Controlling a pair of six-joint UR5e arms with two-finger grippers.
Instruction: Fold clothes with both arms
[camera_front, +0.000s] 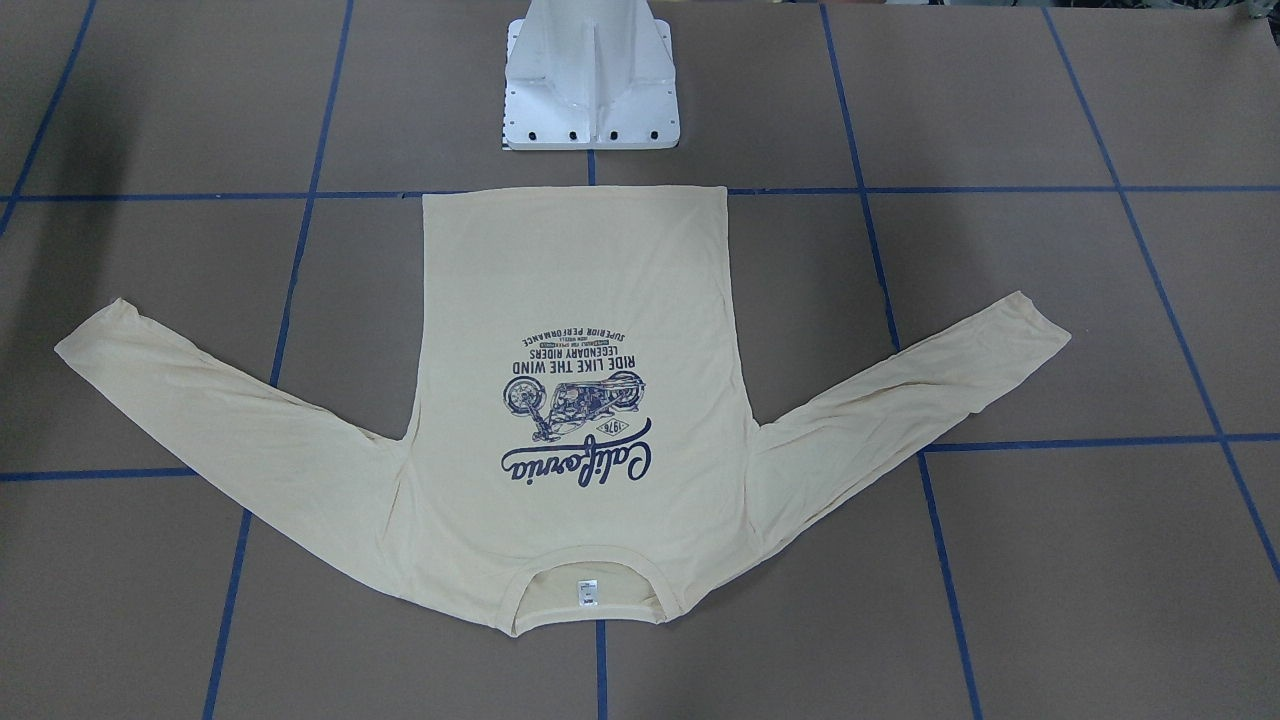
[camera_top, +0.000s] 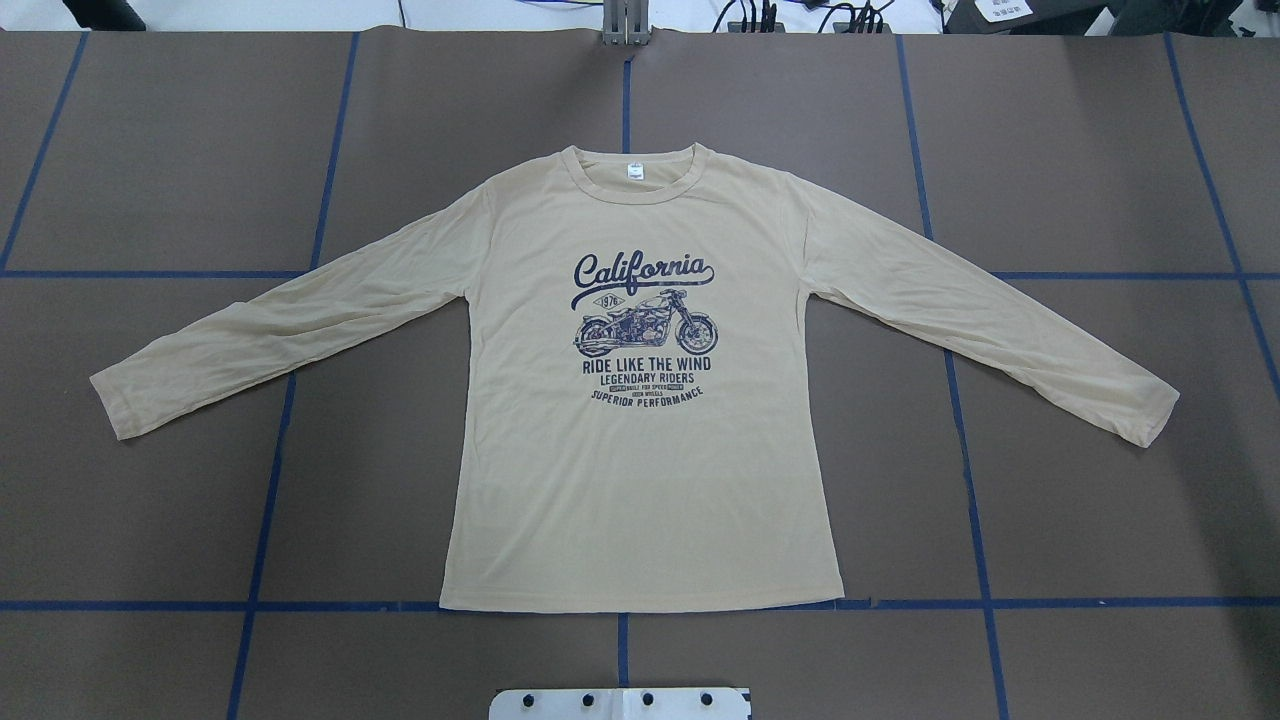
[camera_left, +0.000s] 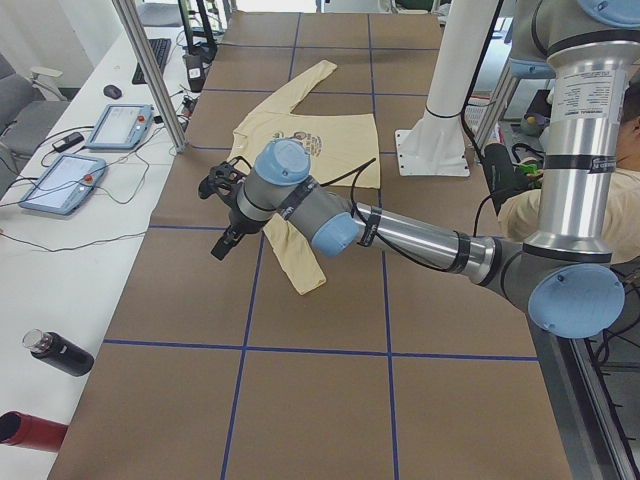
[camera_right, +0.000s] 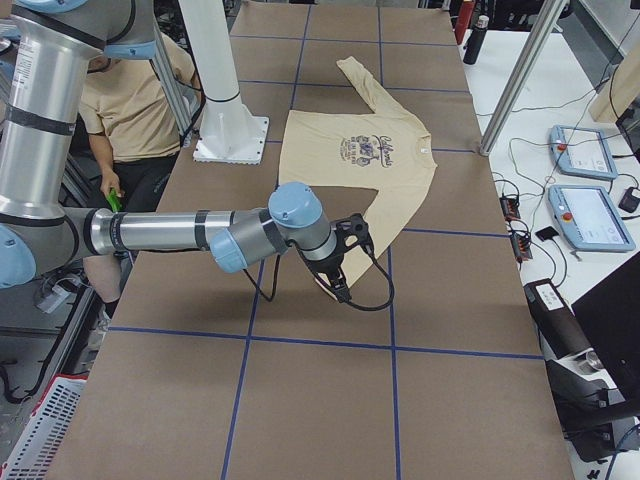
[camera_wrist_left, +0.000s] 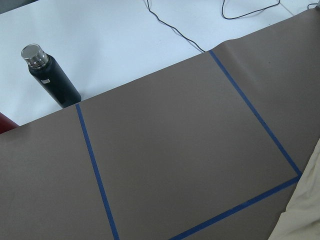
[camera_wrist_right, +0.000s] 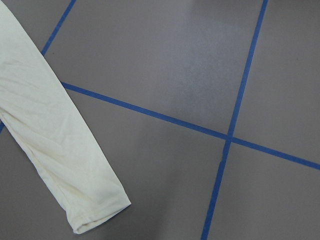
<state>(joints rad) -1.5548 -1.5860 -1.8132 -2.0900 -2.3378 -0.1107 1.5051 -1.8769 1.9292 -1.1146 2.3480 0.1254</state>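
Shirt (camera_top: 640, 450) lies spread flat and face up in the middle of the table (camera_top: 150, 130). Its hem is toward the white base (camera_top: 620, 703) and both sleeves are angled out, which looks like a tidy layout for starting a fold. Each arm stretches out high over its end of the table. The left gripper (camera_left: 222, 243) hovers near the left cuff (camera_top: 115, 400) and the right gripper (camera_right: 338, 285) near the right cuff (camera_wrist_right: 95, 215). Neither seems to touch cloth. Whether the jaws are apart or together, I cannot tell.

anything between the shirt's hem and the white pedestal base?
Nothing but brown table cover and blue tape, seen in the overhead view between T-shirt hem and base.
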